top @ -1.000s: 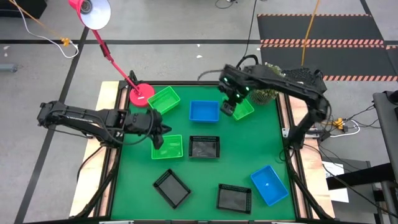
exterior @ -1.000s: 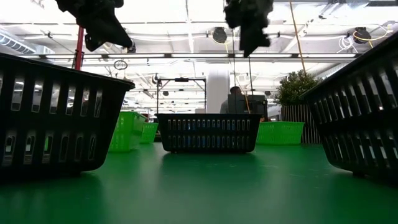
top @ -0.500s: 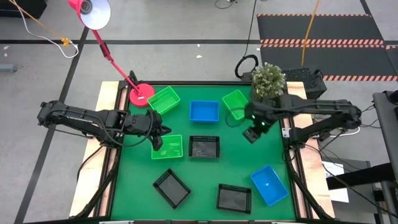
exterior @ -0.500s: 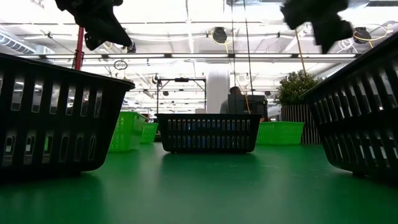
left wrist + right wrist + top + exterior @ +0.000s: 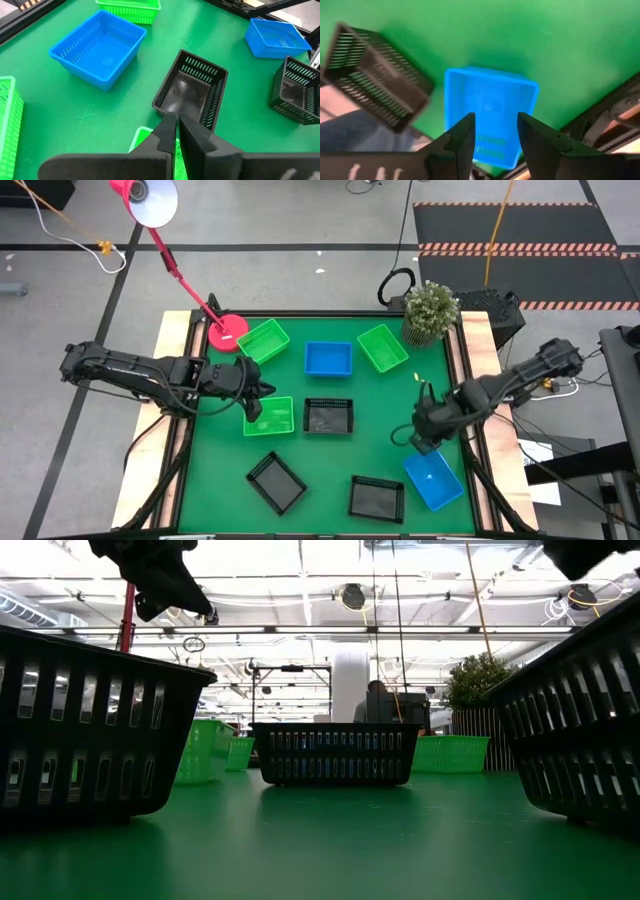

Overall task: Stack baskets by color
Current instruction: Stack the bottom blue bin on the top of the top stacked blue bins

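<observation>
Above the near right part of the table, the right gripper (image 5: 428, 442) hangs with its fingers apart and nothing between them, just over the upper end of a blue basket (image 5: 433, 477). That basket lies askew close to the table's right edge, and a black basket (image 5: 377, 498) sits just beside it. If the fingers come down off the rim, they could shove the blue basket into the black one or towards the edge instead of catching its wall. A pinch on one corner of so light a basket would likely let it swing or drop on the lift.

The left gripper (image 5: 255, 408) has its fingers pressed together over the edge of a green basket (image 5: 270, 416); whether it pinches that wall I cannot quite tell, as the fingers hide the rim.

Counted from overhead, I find eight baskets in the open: three green, with two more at the far side (image 5: 263, 340) (image 5: 384, 347); two blue, the other far centre (image 5: 328, 358); and three black, including the centre (image 5: 328, 417) and near left (image 5: 277, 482). None is stacked yet, as far as shows.
</observation>
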Robot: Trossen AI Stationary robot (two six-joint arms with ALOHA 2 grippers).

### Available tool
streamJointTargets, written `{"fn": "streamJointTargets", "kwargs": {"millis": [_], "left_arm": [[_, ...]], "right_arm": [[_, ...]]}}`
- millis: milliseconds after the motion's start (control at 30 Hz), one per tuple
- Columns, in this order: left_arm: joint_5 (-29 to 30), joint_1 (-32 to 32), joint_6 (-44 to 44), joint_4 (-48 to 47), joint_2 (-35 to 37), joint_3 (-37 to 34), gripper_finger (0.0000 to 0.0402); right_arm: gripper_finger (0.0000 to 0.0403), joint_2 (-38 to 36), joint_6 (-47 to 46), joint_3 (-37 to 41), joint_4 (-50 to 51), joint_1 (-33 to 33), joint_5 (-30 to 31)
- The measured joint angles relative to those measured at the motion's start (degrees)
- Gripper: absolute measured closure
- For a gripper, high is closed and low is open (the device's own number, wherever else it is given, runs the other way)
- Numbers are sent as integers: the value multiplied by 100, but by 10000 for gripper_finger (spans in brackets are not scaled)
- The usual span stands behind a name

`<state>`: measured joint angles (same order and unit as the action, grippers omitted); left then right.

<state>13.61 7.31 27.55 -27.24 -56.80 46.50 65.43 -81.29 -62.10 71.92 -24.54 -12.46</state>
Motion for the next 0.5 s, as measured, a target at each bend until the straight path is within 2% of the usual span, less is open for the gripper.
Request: {"fn": "streamJointTargets", "kwargs": {"millis": [200,367,500], "left_arm": [[56,-26,-175,0,0,0,378],[170,-26,-191,-2,0,0,378],[170,-26,-170,-2,0,0,378]], "right_arm": [[236,7,-442,541,-220,-460,-180],[202,3,-895,1086,-804,-753,-263],[190,4,-1078,1513,-1259,-957,-267]]}}
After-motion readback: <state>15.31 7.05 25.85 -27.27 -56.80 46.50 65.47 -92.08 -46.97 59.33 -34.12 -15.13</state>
